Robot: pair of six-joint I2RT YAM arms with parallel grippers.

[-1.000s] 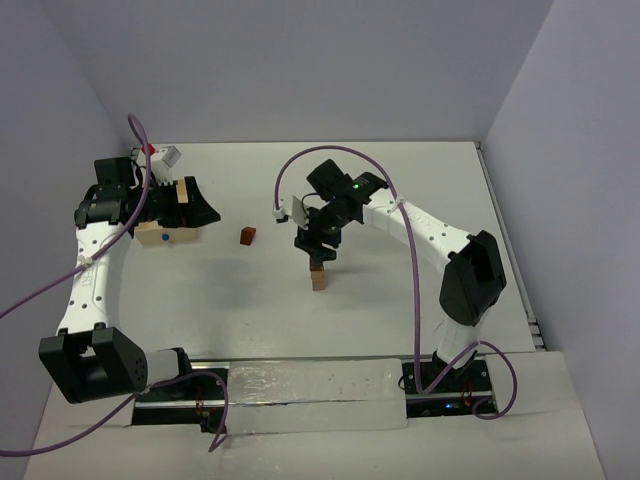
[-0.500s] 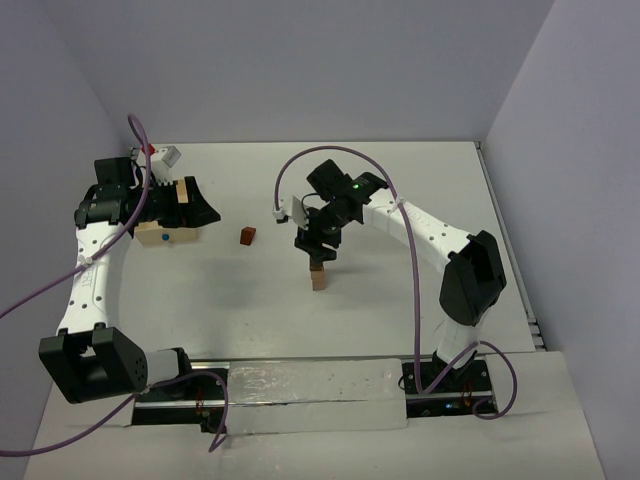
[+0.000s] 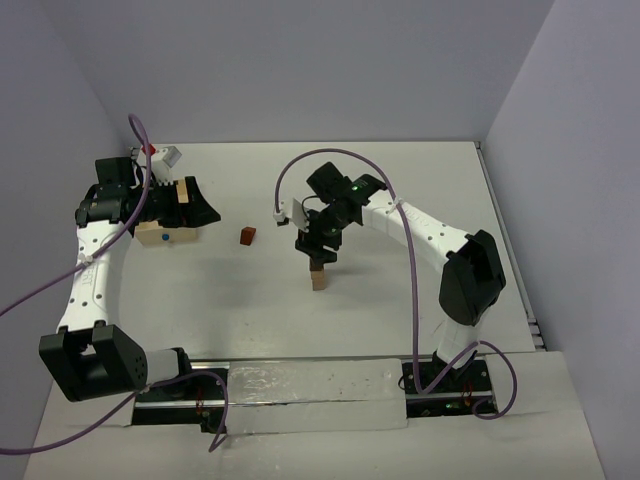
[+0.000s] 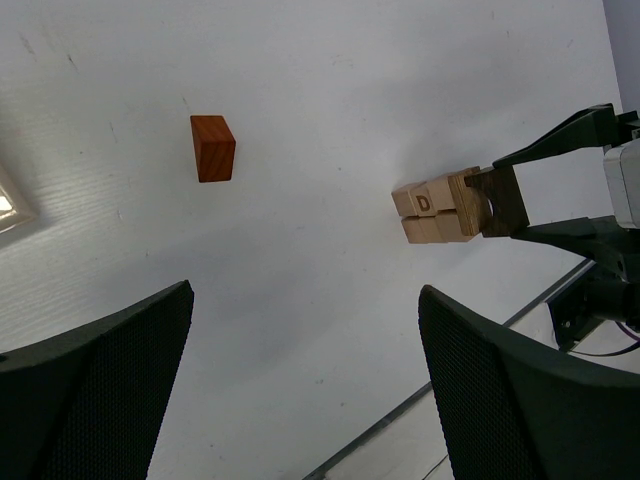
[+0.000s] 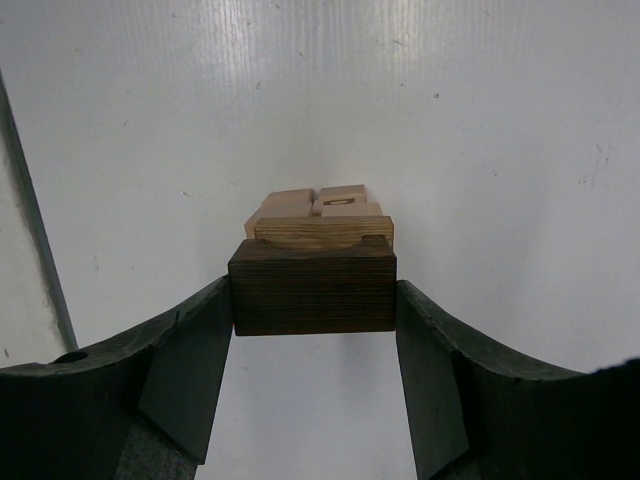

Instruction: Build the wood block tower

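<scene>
The left gripper point(image 4: 305, 295) is hanging wide open at the left side of the table point(image 3: 400, 200), with nothing between its two black fingers point(image 4: 95, 395). It is hovering over a pale wooden tray point(image 3: 166, 237) that is carrying a blue dot.

To the right of the tray, a single orange-brown block point(image 4: 212, 148) is lying alone on the table, well apart from everything else.

Further right, near the middle of the table, the wood block tower point(image 3: 319, 277) is standing upright. In the left wrist view its base is showing as pale tan cubes point(image 5: 300, 203) sitting side by side; one cube is displaying a brown letter D point(image 4: 424, 203) on the face turned toward the left arm. A pale piece with a curved, arch-like edge point(image 5: 320, 231) is lying across the cubes. A dark brown block point(image 5: 312, 292) with visible grain is sitting on top, touching the pale piece beneath it.

The right gripper point(image 3: 319, 247) is reaching straight down over the tower, its jaws about half spread and pressing against the two opposite sides of the dark brown block, gripping it.
</scene>
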